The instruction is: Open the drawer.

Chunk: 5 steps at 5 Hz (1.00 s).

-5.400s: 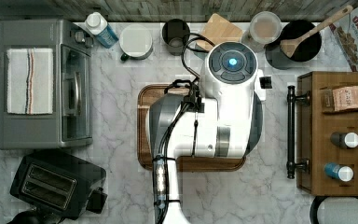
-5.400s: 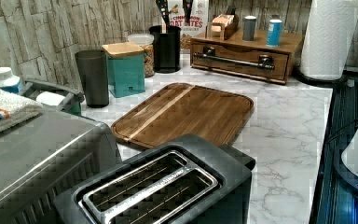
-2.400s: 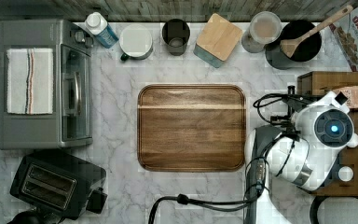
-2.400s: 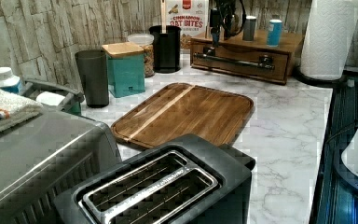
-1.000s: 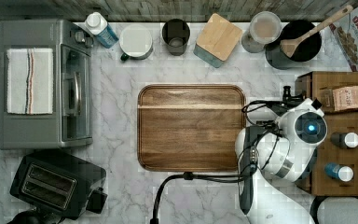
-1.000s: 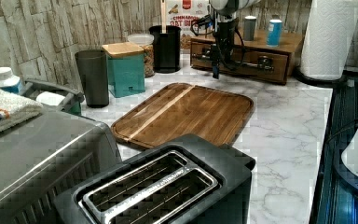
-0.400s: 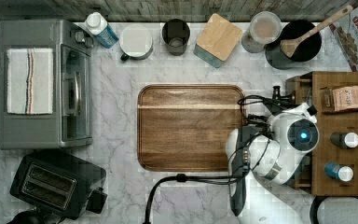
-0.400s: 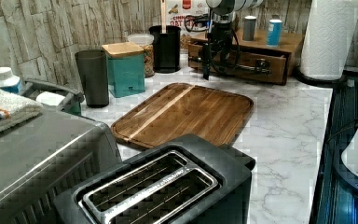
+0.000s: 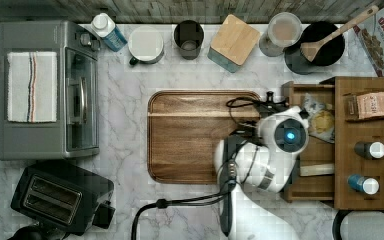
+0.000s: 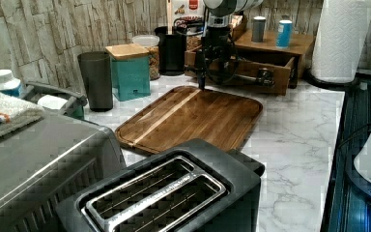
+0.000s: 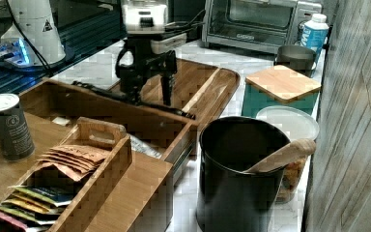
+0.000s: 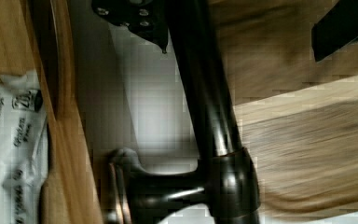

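The cabinet sits at three o'clock in the top view, its drawer pulled well out toward the board. The gripper straddles the handle, fingers spread wide around it, not clamped. Risk: further pulling may slip off the handle or drag the whole cabinet.

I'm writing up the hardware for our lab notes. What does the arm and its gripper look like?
The arm is glossy white with rounded segments and dark bands at the joints; a round cap on it carries a glowing blue light. Black cables loop around the wrist and trail along the counter. The gripper is black, with two straight, slim fingers.
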Each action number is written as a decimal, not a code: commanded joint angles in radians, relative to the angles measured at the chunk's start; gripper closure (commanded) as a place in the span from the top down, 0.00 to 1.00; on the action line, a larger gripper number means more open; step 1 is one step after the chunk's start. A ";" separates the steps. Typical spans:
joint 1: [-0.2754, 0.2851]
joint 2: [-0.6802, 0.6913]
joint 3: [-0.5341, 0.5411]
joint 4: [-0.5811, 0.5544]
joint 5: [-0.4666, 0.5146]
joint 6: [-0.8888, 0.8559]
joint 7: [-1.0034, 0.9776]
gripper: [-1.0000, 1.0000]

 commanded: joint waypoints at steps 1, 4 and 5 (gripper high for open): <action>0.171 -0.086 0.154 -0.130 -0.050 0.034 0.038 1.00; 0.164 -0.086 0.161 -0.130 -0.052 0.034 0.039 1.00; 0.165 -0.086 0.160 -0.130 -0.052 0.034 0.039 1.00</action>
